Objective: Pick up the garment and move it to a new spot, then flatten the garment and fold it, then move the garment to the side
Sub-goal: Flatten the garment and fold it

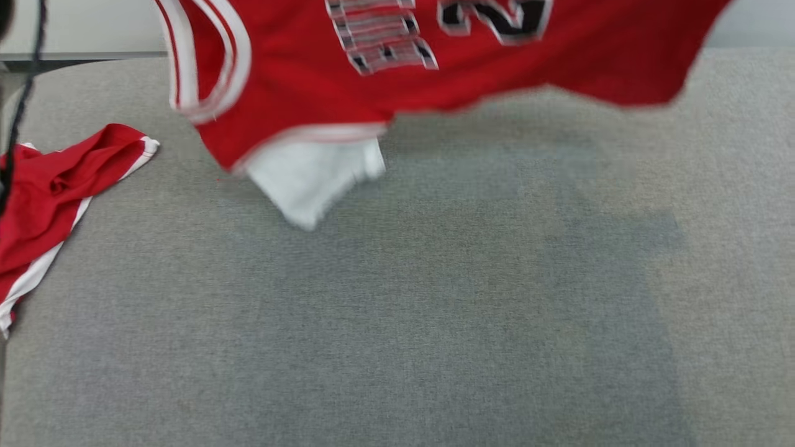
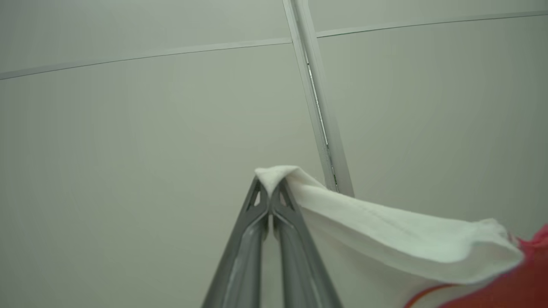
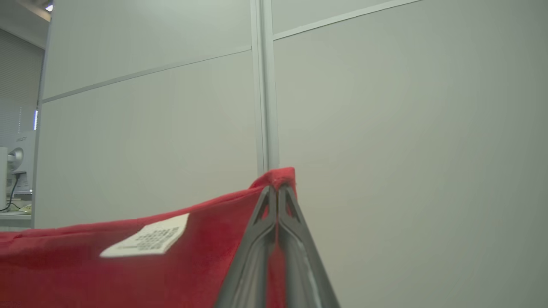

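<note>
A red garment with white trim and black-and-white lettering hangs in the air over the far part of the grey table, a white flap dangling from its lower left. In the left wrist view my left gripper is shut on a white edge of the garment, fingers pointing up toward a pale wall. My right gripper, in the right wrist view, is shut on a red edge of the garment that carries a white label.
A second red cloth with white stripes lies bunched at the table's left edge. A grey fabric table surface spreads below the hanging garment. A black cable hangs at the far left. Pale wall panels stand behind.
</note>
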